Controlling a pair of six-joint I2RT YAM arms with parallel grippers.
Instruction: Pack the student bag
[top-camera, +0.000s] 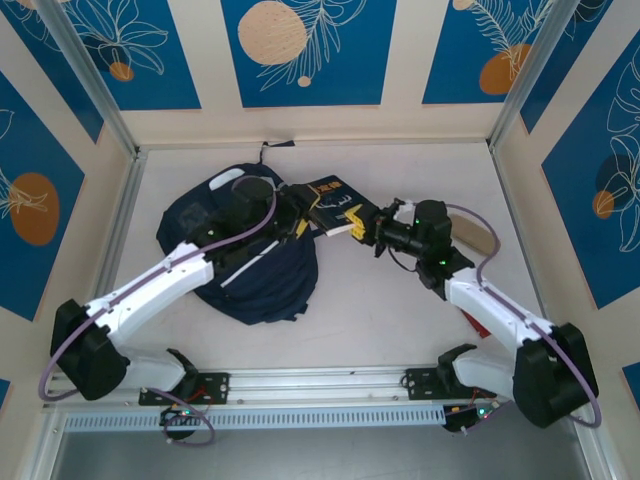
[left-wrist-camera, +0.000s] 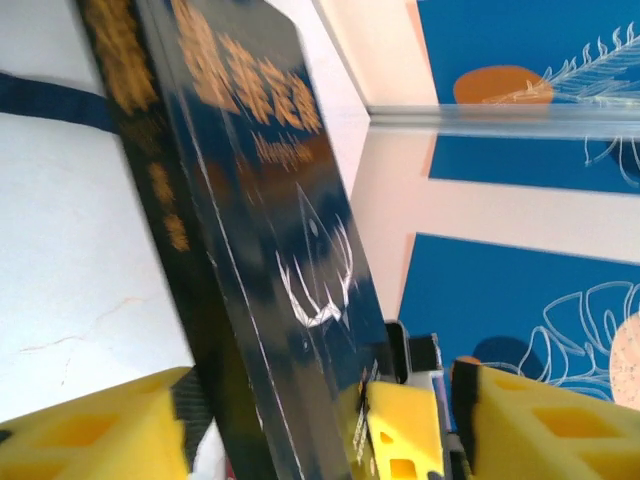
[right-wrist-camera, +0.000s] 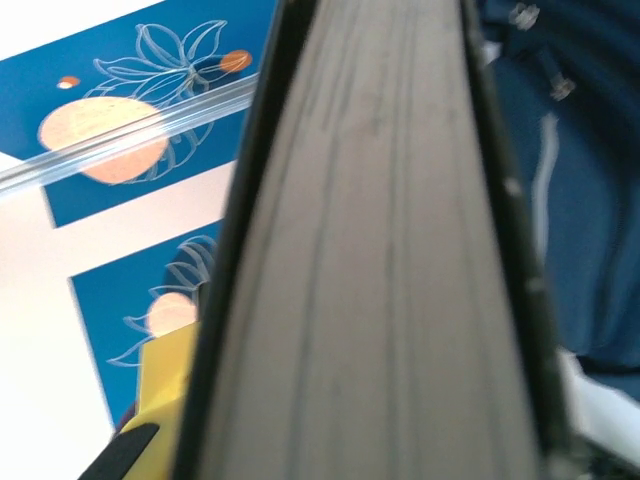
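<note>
right pincer clamps glossy book | left pincer agape around it

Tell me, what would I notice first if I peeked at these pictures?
The big navy student bag lies left of the middle of the table, partly under the left arm. Right beside it, a dark book with gold letters sits between the left gripper and the right gripper. Bright blue panels with orange circles wall the table.
</note>
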